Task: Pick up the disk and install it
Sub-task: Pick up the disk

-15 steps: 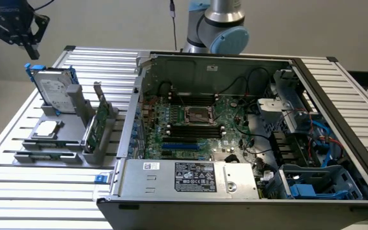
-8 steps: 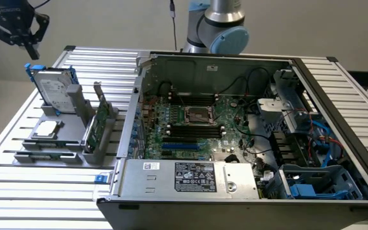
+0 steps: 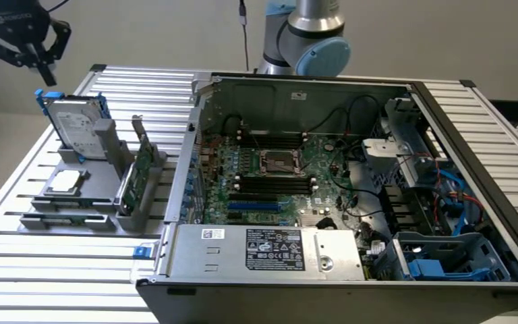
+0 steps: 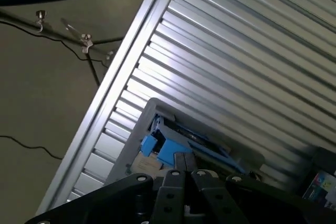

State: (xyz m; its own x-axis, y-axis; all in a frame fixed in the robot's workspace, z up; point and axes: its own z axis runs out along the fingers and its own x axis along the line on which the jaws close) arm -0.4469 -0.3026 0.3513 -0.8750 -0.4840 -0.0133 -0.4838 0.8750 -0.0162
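The end effector (image 3: 43, 73) hangs at eleven o'clock in the exterior view, its fingers pressed together and holding nothing. The disk (image 3: 73, 128) stands on edge in a grey holder (image 3: 97, 169) on the slatted tabletop (image 3: 25, 270), at about five o'clock just below the end effector, and at nine o'clock from the open computer case (image 3: 331, 88). The two appear to be apart, though the gap is hard to judge. In the wrist view, the closed fingertips (image 4: 178, 163) sit just over the disk's blue carrier edge (image 4: 170, 150).
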